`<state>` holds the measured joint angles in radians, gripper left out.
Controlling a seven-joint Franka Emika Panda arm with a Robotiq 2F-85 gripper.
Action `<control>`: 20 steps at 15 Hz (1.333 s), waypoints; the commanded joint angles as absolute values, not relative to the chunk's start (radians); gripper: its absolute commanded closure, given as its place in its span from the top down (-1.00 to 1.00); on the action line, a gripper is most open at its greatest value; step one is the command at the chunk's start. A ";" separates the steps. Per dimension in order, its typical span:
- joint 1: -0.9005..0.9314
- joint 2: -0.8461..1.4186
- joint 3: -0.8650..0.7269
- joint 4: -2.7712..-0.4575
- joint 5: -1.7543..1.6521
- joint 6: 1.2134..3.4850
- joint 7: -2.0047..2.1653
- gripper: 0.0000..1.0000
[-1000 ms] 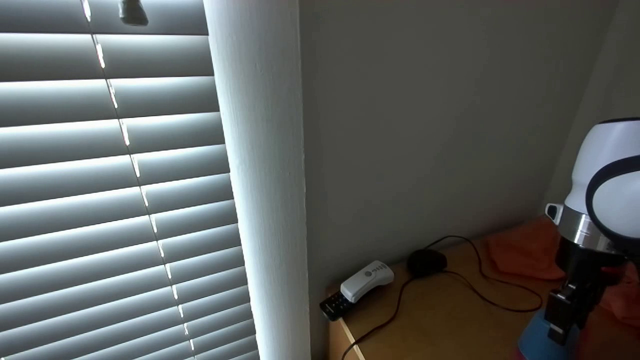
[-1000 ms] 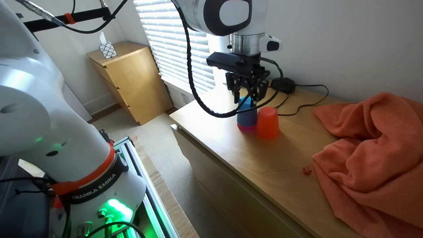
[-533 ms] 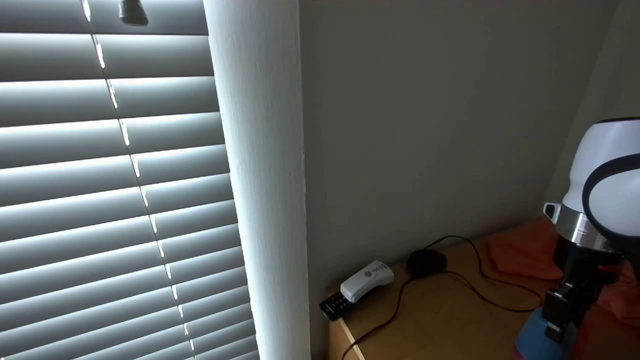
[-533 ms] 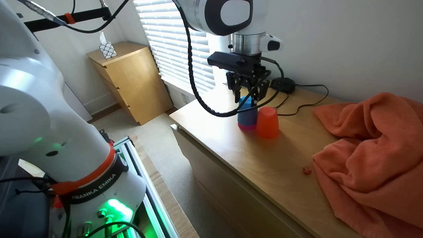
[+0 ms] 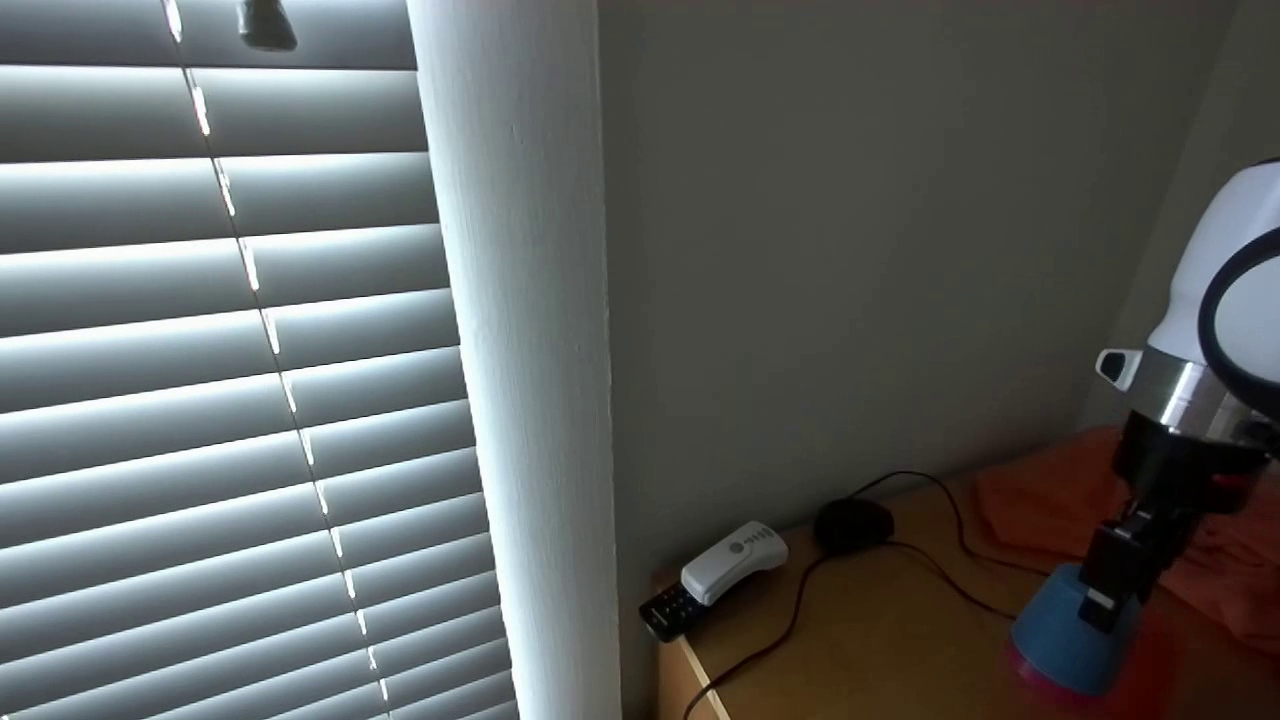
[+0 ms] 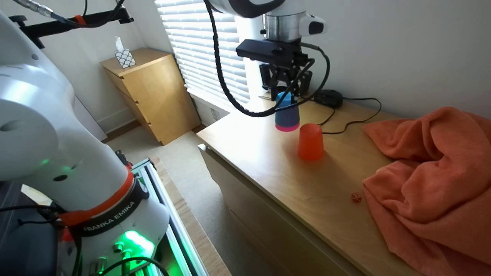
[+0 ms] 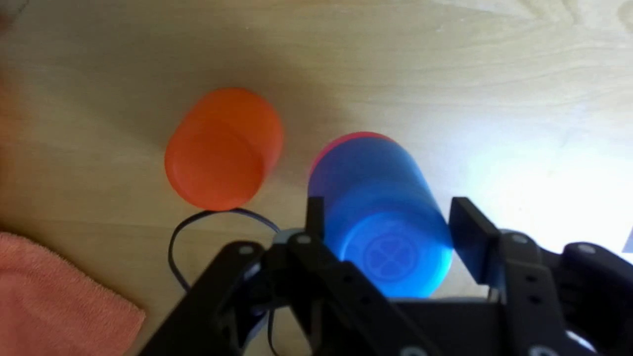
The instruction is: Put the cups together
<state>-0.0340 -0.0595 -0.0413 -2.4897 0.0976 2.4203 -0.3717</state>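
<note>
A blue cup point(image 6: 287, 117) is upside down over a pink cup, whose rim point(image 6: 287, 127) shows below it. My gripper point(image 6: 284, 96) is shut on the blue cup, one finger on each side of its upper part. Both cups are raised above the tabletop, and the pink rim point(image 5: 1045, 680) stays with the blue cup point(image 5: 1065, 630). In the wrist view the blue cup point(image 7: 376, 183) lies between the fingertips point(image 7: 388, 222). An orange-red cup point(image 6: 310, 142) stands upside down on the table beside them; it is left of the blue cup in the wrist view point(image 7: 222, 148).
The wooden tabletop point(image 6: 322, 188) has an orange towel point(image 6: 433, 172) and a small red die point(image 6: 356, 197). A black device point(image 6: 328, 98) with a cable lies near the wall. A white remote point(image 5: 735, 560) and a black remote point(image 5: 672, 610) lie at a table corner.
My gripper has risen with the blue cup and the pink cup in it, to higher above the tabletop. The orange-red cup has not moved.
</note>
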 commanded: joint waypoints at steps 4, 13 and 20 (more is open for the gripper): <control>-0.056 -0.264 -0.100 -2.511 0.107 2.307 -0.358 -0.22; -0.126 -0.220 -0.167 -2.462 0.034 2.249 -0.281 -0.22; -0.113 -0.129 -0.166 -2.449 0.069 2.314 -0.302 -0.22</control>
<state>-0.1205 -0.1751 -0.1654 -2.4629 0.0600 2.2824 -0.2997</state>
